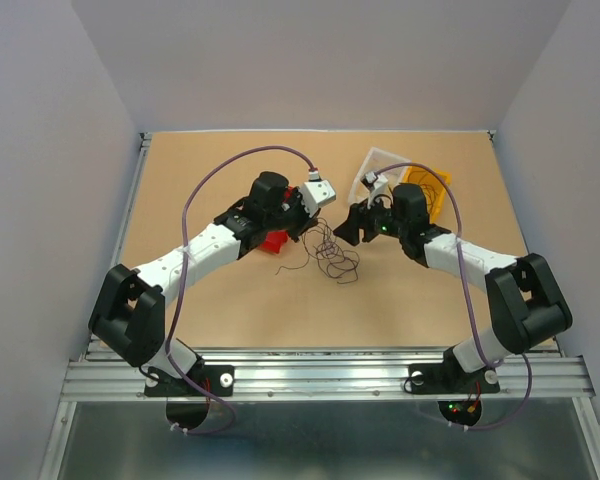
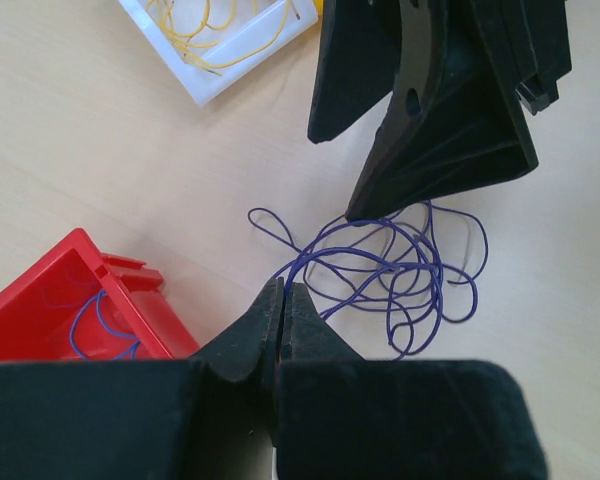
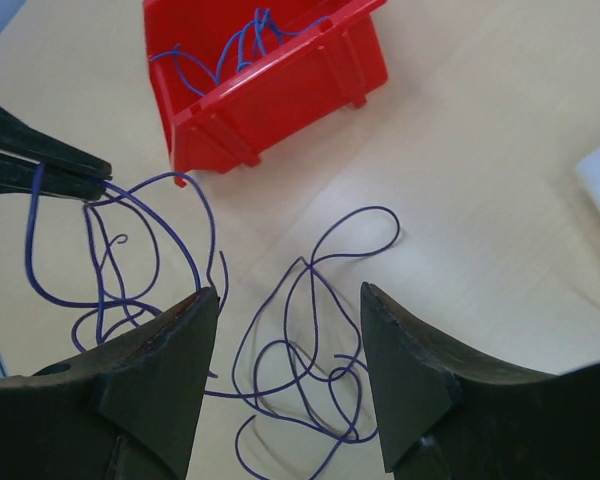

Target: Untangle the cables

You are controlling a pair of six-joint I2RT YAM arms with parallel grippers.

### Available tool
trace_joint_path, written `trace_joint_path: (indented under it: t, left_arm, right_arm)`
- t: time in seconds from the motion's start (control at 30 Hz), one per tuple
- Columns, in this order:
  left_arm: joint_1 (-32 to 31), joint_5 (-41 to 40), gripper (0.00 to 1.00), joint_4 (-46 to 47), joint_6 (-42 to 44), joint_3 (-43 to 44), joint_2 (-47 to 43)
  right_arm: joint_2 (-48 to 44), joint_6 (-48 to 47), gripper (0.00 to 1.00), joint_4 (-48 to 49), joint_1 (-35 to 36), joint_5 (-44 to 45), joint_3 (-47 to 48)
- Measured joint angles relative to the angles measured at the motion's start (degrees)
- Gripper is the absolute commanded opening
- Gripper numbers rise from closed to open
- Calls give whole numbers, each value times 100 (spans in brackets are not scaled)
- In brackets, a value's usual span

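The cables (image 1: 332, 256) are thin blue-purple wires in a loose clump on the table between the two arms. My left gripper (image 2: 282, 293) is shut on one blue-purple strand, which runs from its tips into the clump (image 2: 400, 270). In the right wrist view the left gripper's fingertips (image 3: 92, 176) pinch that strand at the left edge. My right gripper (image 3: 285, 300) is open just above the wires (image 3: 315, 365), which lie between and below its fingers with nothing gripped. Seen from above, the left gripper (image 1: 302, 226) and right gripper (image 1: 344, 232) face each other over the clump.
A red bin (image 3: 280, 90) (image 1: 273, 243) with a few blue wires in it stands beside the left gripper. A white tray (image 2: 215, 75) holds yellow wires. A yellow bin (image 1: 427, 190) and the white tray lie at the back right.
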Motion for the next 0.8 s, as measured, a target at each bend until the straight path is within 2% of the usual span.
trace_joint_path:
  t: [0.27,0.4,0.43,0.5,0.6,0.7,0.8]
  left_arm:
    - [0,-127,5,66,-46,-33,0]
    - [0,-170,4,98,-83,-81,0]
    - [2,-170,4,103,-90,-87,0]
    - [13,-168,2,142,-109,-98,0]
    - [72,-151,2,205,-151,-109,-2]
    - [175,-68,2,278,-238,-177,-52]
    - [308,46,3,317,-348,-269,-155]
  right_arm:
    - [31,-203,66,127,52,-649,0]
    - [48,-317,42,168,101,-968,-2]
    - [68,-328,31,201,114,-1060,0]
    - [166,-365,18,247,140,-1235,0]
    - [313,-404,16,245,155,-1360,0]
    - [337,-411,3,256,155,-1432,0]
    - [330,-431,1,345,155,-1488,0]
